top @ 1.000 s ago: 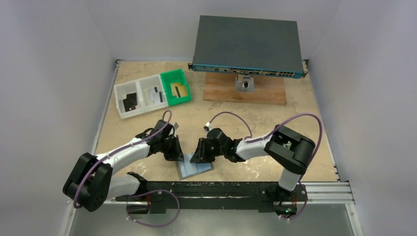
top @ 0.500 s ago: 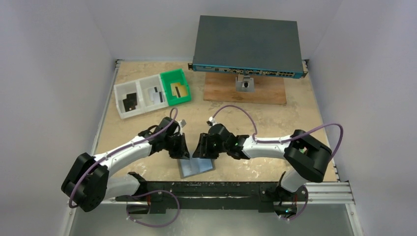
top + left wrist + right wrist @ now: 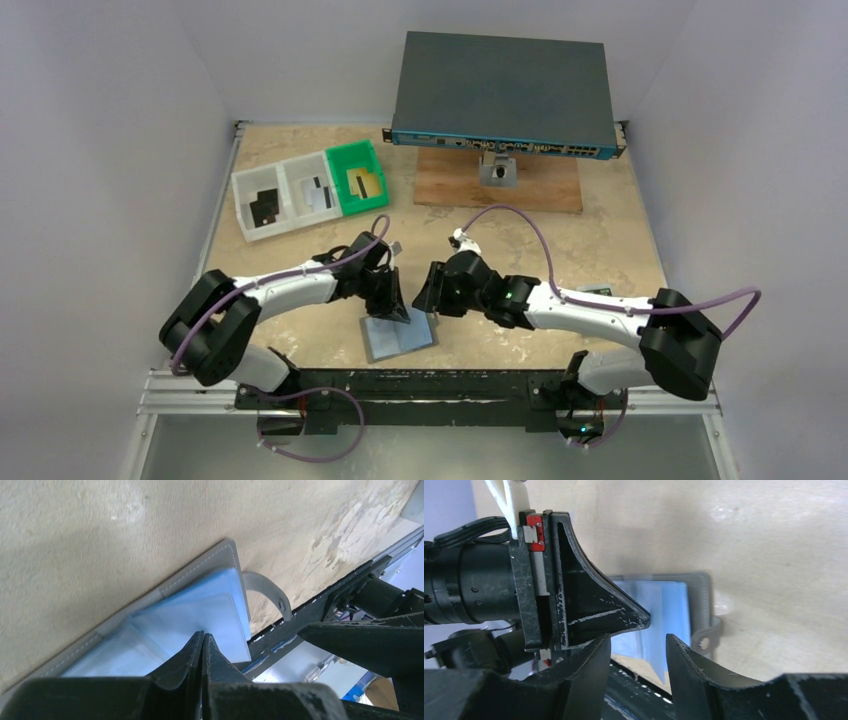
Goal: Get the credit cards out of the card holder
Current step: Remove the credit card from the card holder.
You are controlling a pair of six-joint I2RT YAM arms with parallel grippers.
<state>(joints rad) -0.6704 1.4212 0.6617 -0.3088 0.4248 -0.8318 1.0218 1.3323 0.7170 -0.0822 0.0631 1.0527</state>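
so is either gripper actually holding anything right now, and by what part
The left gripper holds a raised plastic pocket page of the card holder. The left gripper is shut, with its tips at the blue pocket of the open card holder. The right gripper stands open with nothing between its fingers.

The open card holder is laid flat on the tabletop near its front edge; white and green trays and a wooden board are set farther back.

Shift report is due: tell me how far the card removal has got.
Done: black cards, a silver-grey card and a gold card lie in the white trays and green tray. In hand: the card holder lies open; the shut left gripper holds a raised plastic pocket page of it, the right gripper open beside. Left: whether the pockets hold more cards cannot be told.
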